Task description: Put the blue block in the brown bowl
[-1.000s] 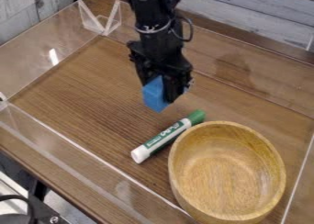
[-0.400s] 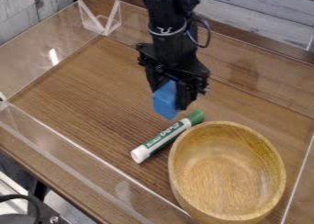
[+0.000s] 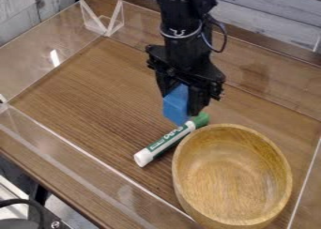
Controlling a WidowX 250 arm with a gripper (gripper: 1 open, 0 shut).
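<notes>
Looking from the near edge outward, the bowl (image 3: pixel 234 175) sits at about four o'clock of the picture's centre, wide, wooden and empty, nothing in it yet. Just beyond its rim, at ten o'clock of the bowl, lies a pen (image 3: pixel 171 142), white with a green cap, its long axis running from eight o'clock up to two o'clock, the cap end nearest the bowl's rim.

Next out is the action: the gripper (image 3: pixel 179 99) points straight down with the block (image 3: pixel 175 105) clamped between its jaws. The jaws are closed on the block's sides, holding it clear of the table (image 3: pixel 75 92). The block hangs over the pen's capped end, at about eleven o'clock of the bowl and not yet over its rim.

So the pick-up looks done and the carry is under way. What is left, by my reading: cross the rim toward five o'clock, get over the hollow, and let go.

The block's long axis stands close to vertical, twelve to six, with perhaps a slight lean; a broad blue face turns toward the camera. Its lower end shows below the jaws; the upper part is hidden between them.

Farthest out, the arm rises toward twelve o'clock, clear walls framing the table.
</notes>
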